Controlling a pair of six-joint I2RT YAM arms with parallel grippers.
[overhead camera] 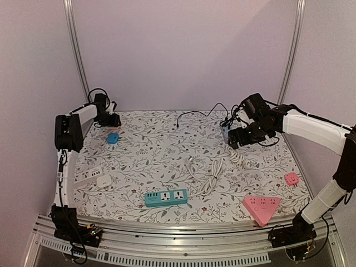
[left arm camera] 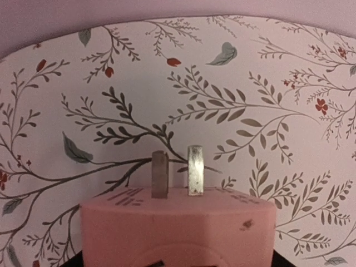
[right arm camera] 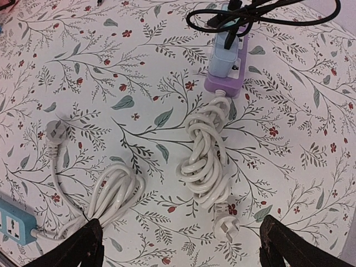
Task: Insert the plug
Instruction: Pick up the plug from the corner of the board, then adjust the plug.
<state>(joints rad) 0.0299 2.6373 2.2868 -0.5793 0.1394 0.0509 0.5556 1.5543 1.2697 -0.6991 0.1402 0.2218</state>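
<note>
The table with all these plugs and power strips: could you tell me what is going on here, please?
Two robot arms are working on inserting a plug. The left pincer, at the far left, appears to be closed on a pink plug, whose two prongs point away from it and are not yet in any socket. The right pincer hangs open and empty above a coiled white cable and a purple power strip at the far right.
</note>
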